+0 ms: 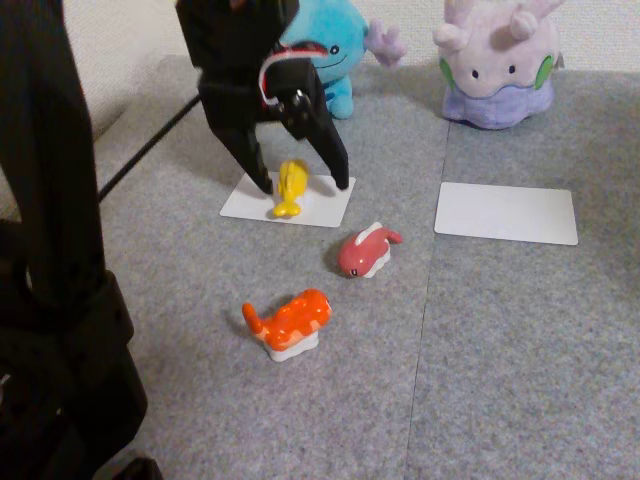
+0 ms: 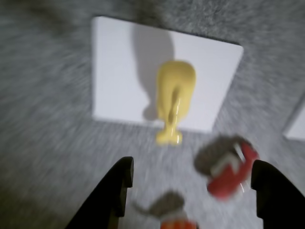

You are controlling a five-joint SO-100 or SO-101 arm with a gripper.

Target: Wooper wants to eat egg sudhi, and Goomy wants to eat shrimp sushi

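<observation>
Our gripper (image 1: 310,185) has its jaws partly open and empty, with the egg sudhi (image 1: 290,188) sitting right between and below them on the white card (image 1: 330,205) in front of Wooper (image 1: 330,50). I'd say we lift straight up so we don't knock it, then swing toward the shrimp sushi (image 1: 290,322), which lies off to the gripper's near side in the fixed view, for Goomy (image 1: 497,62).

1. Wooper (image 1: 325,50), a light blue plush, sits behind a white card.
2. Egg sudhi (image 1: 291,188), glossy yellow, lies on that card.
3. Goomy (image 1: 497,62), a lavender plush, sits at the back right.
4. Shrimp sushi (image 1: 290,322), orange, lies on the grey carpet.
</observation>
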